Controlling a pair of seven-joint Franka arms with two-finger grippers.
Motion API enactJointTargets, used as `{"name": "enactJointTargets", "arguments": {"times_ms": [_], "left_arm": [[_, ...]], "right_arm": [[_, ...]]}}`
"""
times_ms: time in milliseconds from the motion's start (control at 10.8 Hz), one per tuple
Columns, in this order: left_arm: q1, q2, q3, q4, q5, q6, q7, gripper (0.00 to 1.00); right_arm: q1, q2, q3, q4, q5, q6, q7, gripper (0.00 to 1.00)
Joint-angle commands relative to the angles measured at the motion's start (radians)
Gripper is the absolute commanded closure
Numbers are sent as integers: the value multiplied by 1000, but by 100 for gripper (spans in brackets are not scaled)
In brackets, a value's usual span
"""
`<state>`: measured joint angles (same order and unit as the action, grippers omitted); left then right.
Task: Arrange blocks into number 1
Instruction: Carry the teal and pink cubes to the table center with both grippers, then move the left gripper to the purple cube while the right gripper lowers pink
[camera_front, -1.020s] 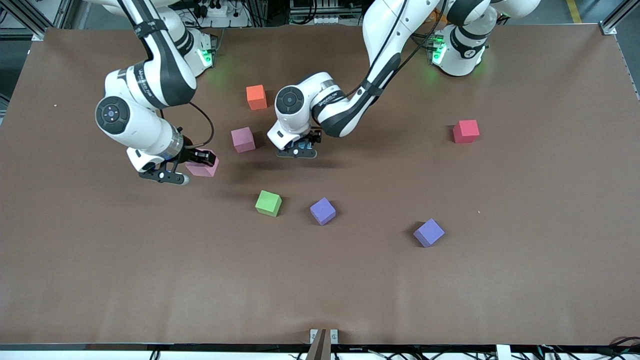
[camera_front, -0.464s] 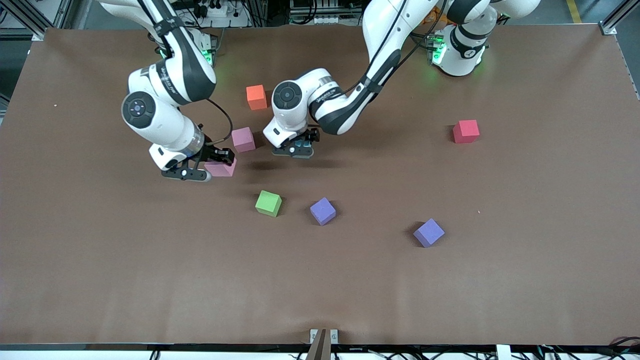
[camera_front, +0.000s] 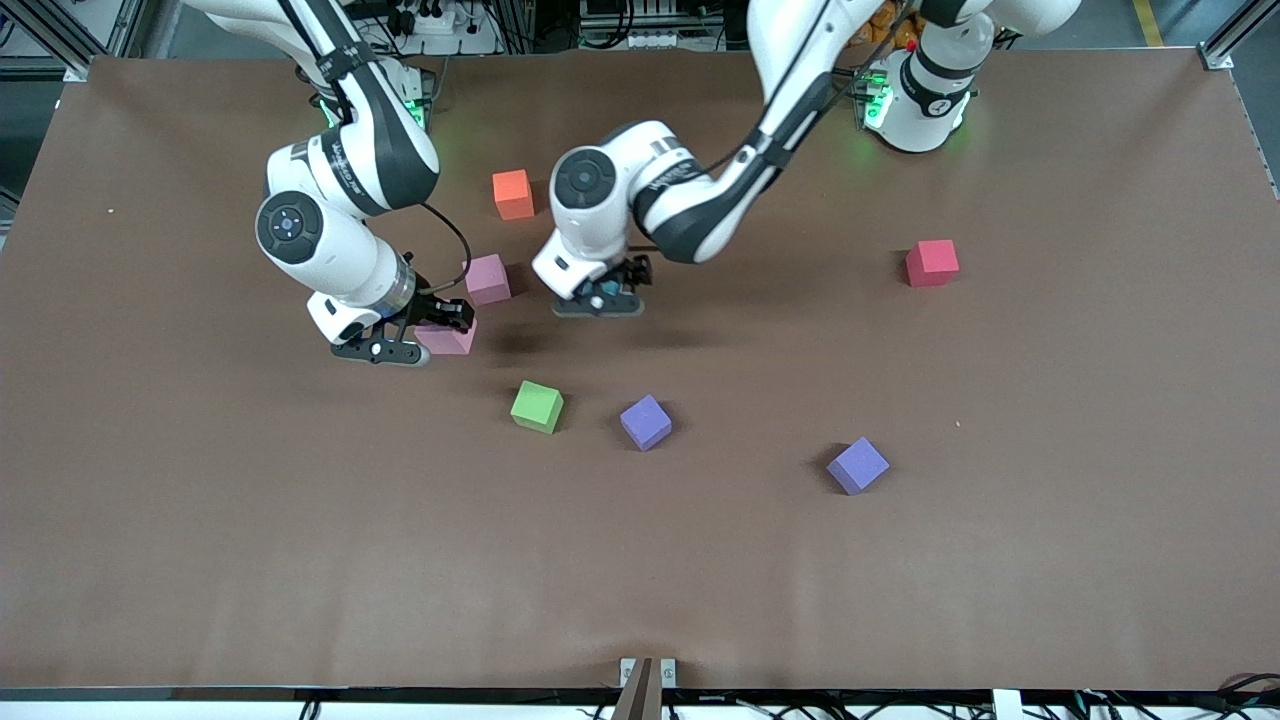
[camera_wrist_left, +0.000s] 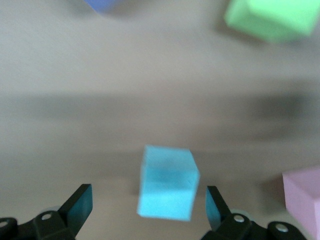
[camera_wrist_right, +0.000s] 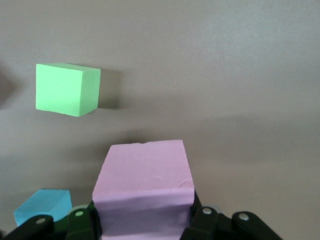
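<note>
My right gripper (camera_front: 432, 326) is shut on a pink block (camera_front: 447, 339) (camera_wrist_right: 145, 185), high over the table next to a second pink block (camera_front: 487, 279). My left gripper (camera_front: 601, 297) (camera_wrist_left: 148, 205) is open, its fingers (camera_wrist_left: 80, 204) standing apart well above a blue block (camera_front: 604, 290) (camera_wrist_left: 167, 182) without touching it. An orange block (camera_front: 513, 194) lies toward the robots' bases. Nearer the front camera lie a green block (camera_front: 537, 406) (camera_wrist_right: 65, 89) and a purple block (camera_front: 645, 421). Another purple block (camera_front: 857, 465) and a red block (camera_front: 931, 262) sit toward the left arm's end.
The brown table (camera_front: 300, 560) has wide bare room along its front and at both ends. A small bracket (camera_front: 647, 672) sits at the front edge.
My right arm carried the pink block a short way, keeping it next to the second pink block. My left gripper stayed over the blue block and rose higher above it.
</note>
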<state>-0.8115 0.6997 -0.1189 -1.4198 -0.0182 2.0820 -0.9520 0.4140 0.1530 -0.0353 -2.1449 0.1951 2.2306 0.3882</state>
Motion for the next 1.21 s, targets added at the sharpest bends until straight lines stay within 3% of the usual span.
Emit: {"name": "enactJointTargets", "arguments": {"times_ms": [0,742,1113], "left_arm": [[69,-32,34,-16,21,-16,-45,0],[509,-54,56,-21,52,-11,-10,0],[555,-23,53,-19,63,35,-85,0]], "right_arm": [[40,35,-6,25,20,17,11,37],[299,242,-38,238,12,18,262,37],[394,341,-52,298,14,56,339,37]]}}
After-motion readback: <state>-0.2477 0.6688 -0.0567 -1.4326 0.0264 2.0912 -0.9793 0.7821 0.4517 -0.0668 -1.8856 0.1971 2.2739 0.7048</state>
